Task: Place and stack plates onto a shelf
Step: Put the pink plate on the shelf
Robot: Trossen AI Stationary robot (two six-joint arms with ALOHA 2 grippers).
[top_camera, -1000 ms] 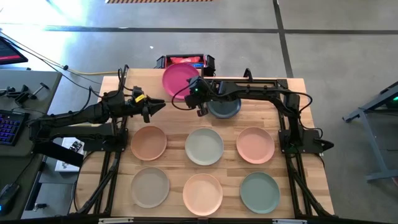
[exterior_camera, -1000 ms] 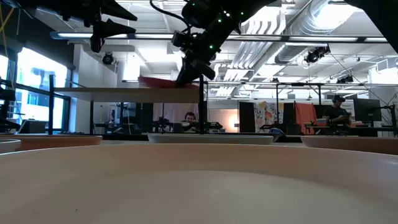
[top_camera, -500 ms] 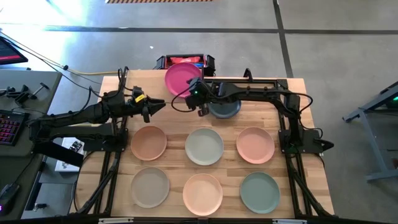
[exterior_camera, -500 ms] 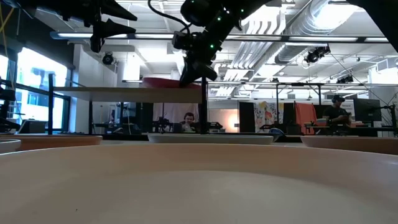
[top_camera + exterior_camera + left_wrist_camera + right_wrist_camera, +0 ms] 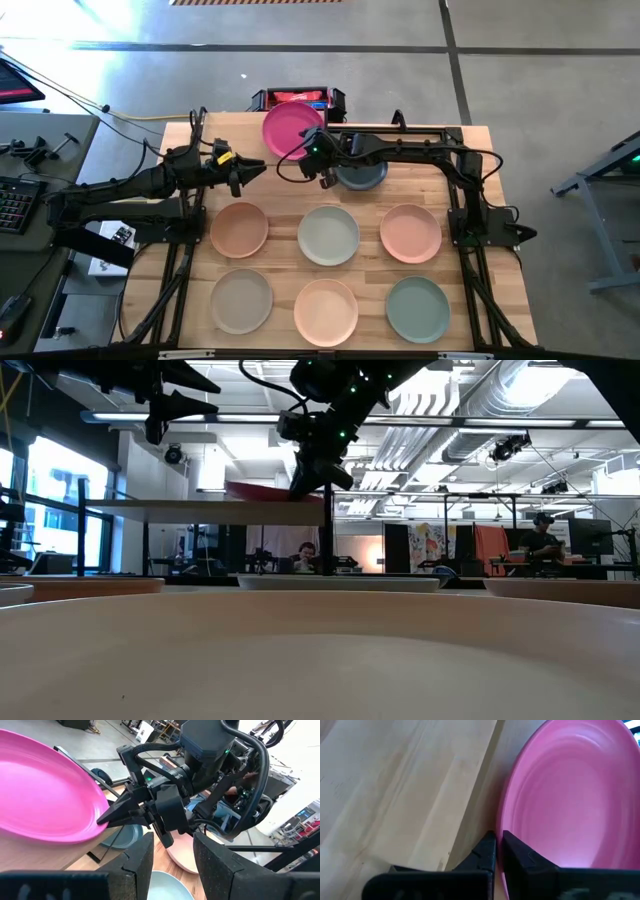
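Slippage is the risk: the right claw [image 5: 318,172] pinches only the magenta plate [image 5: 290,128] by its rim above the shelf [image 5: 205,512], while the left claw [image 5: 240,174] waits open nearby.

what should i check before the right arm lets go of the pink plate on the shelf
1. Right gripper pinching the magenta plate by its rim: ok.
2. Plate flat on the shelf: not ok, it looks tilted in the low view.
3. Plate fully over the shelf board: cannot tell.
4. Left gripper clear of the plate: ok, open and off to the side.
5. Dark grey plate out of the way: ok, it sits under the right arm.
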